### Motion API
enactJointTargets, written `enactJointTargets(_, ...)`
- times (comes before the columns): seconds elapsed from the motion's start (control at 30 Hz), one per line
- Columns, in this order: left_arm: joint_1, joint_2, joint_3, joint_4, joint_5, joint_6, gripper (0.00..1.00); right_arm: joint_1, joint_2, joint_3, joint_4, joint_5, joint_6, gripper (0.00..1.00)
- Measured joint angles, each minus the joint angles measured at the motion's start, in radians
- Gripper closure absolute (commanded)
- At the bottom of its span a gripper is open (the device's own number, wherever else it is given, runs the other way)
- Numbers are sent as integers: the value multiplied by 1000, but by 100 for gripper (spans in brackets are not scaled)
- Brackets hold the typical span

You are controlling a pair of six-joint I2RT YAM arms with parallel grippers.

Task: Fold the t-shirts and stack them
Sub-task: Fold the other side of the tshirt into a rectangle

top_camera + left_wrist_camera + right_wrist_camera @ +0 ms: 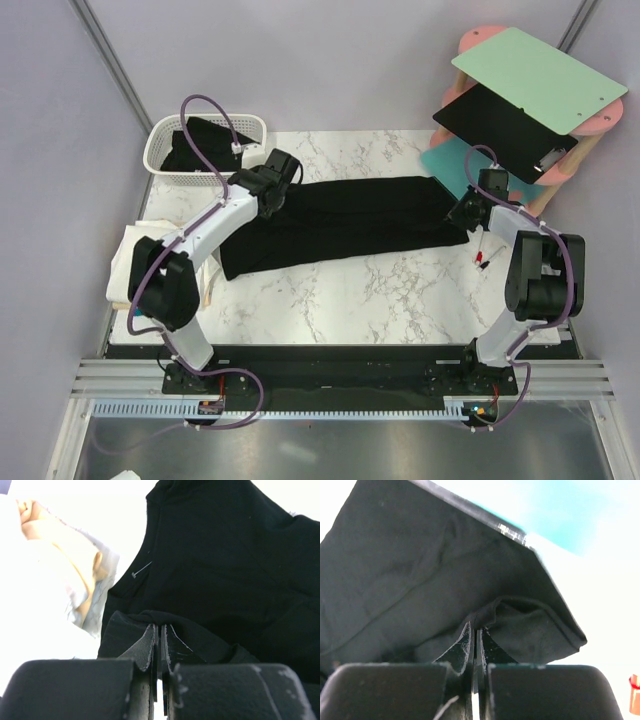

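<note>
One black t-shirt (pixel 350 225) lies stretched across the middle of the marble table (pixel 400 300). My left gripper (pixel 272 203) is at its left end, shut on a raised fold of the black cloth (pixel 225 570). My right gripper (pixel 463 213) is at the shirt's right end, shut on a bunched edge of the same cloth (pixel 410 570). In both wrist views the jaws stand pressed together with cloth pinched at the tips. A pile of white and cream t-shirts (pixel 128 268) sits at the table's left edge, close to the left arm. Another black t-shirt (pixel 200 140) fills the basket.
The white lattice basket (pixel 160 150) stands at the back left corner. At the back right a pink rack holds a green board (pixel 540 75) above a black board (pixel 500 125). A small red-tipped item (pixel 483 260) lies by the right arm.
</note>
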Motion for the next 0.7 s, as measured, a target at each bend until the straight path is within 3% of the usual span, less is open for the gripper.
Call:
enactJointTargets(0.2,16,101,66,29,2,53,98,0,47,49,1,37,0,97)
enactJointTargets(0.33,31,153,105,39,6,80,98,8,86,74,0,46,-1,87)
enactJointTargets(0.37,35,164,116,41,7,88,98,11,95,79,1,48,-4,77)
enactJointTargets(0.57,68,250,224,60,8,142,98,28,114,88,10,63,-16,76)
enactJointTargets(0.6,71,264,241,64,8,149,98,31,114,88,13,67,-16,65)
enactJointTargets(0.67,77,296,277,73,10,163,98,33,116,89,16,73,-18,57)
enactJointTargets(0.7,79,311,292,74,14,171,98,33,119,90,19,77,-13,46)
